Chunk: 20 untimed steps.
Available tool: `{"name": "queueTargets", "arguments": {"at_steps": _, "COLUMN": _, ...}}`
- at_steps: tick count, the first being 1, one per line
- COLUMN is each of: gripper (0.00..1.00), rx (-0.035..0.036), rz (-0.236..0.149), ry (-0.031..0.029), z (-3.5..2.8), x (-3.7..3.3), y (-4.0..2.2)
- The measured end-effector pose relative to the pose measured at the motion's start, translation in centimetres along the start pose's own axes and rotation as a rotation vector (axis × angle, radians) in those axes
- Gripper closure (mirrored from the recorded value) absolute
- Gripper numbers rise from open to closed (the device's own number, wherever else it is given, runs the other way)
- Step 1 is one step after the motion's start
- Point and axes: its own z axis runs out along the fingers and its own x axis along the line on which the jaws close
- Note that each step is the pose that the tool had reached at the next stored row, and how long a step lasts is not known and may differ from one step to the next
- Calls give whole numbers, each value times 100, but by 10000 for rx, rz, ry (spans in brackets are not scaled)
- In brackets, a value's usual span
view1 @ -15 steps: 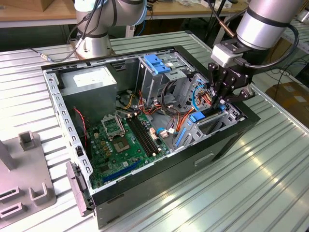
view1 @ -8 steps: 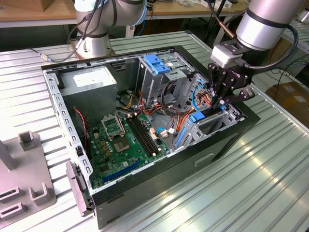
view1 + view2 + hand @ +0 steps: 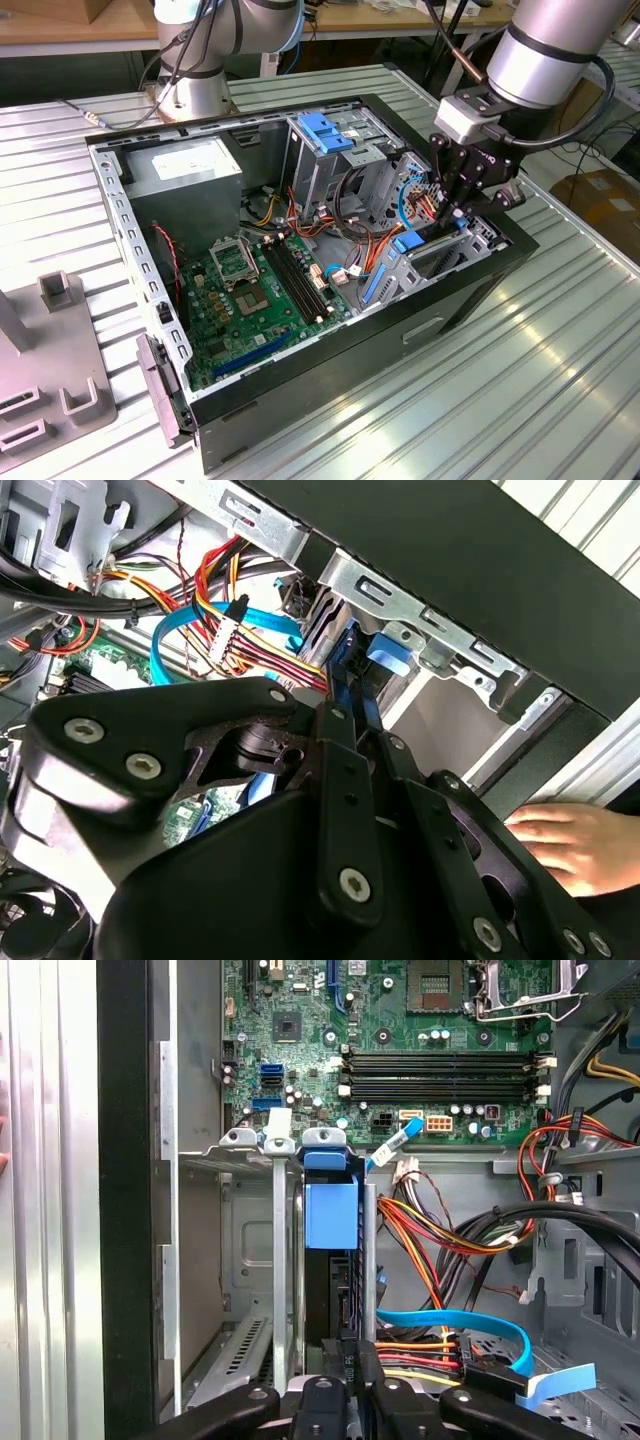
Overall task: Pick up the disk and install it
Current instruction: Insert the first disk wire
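Item: claw (image 3: 452,205). I am holding it low inside the open computer case (image 3: 470,285), over the drive bay at the case's front corner on the exterior view's right. In both wrist views its fingers (image 3: 345,1380) are drawn close together on the upper edge of the disk, pinching it so the drive is hanging vertically and lining up with the slot.

Item: the disk (image 3: 331,1215). I am seeing it edge-on in the first wrist view, standing upright between the bay's metal rails, its blue carrier facing the camera; it appears partly down in the bay, though I cannot tell how deep.

Item: cables (image 3: 450,1345). A blue ribbon and an orange-and-red bundle are lying just beside the bay, near the claw, so I am keeping the descent straight.

Item: motherboard (image 3: 255,285), lying flat in the case, well apart from the bay.

Item: a person's hand (image 3: 565,845), resting outside the case wall in the second wrist view, probably steadying it.

Item: table (image 3: 540,380), carrying the case.
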Motion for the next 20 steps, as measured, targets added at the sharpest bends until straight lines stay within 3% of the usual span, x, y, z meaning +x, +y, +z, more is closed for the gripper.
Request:
{"name": "queueTargets", "arguments": {"at_steps": 2, "gripper": 84, "rx": 1, "rz": 1, "ry": -8, "z": -2, "x": 0, "y": 0}}
{"name": "queueTargets", "arguments": {"at_steps": 4, "gripper": 76, "rx": 2, "rz": 0, "ry": -2, "z": -39, "x": 1, "y": -1}}
{"name": "queueTargets", "arguments": {"at_steps": 8, "gripper": 76, "rx": 2, "rz": 0, "ry": 0, "z": -131, "x": 3, "y": -2}}
{"name": "queueTargets", "arguments": {"at_steps": 14, "gripper": 77, "rx": 2, "rz": 0, "ry": -1, "z": -134, "x": 3, "y": -2}}
{"name": "queueTargets", "arguments": {"at_steps": 16, "gripper": 90, "rx": 2, "rz": 0, "ry": -2, "z": -135, "x": 4, "y": -2}}
{"name": "queueTargets", "arguments": {"at_steps": 20, "gripper": 90, "rx": 2, "rz": 0, "ry": -1, "z": -136, "x": 3, "y": -2}}
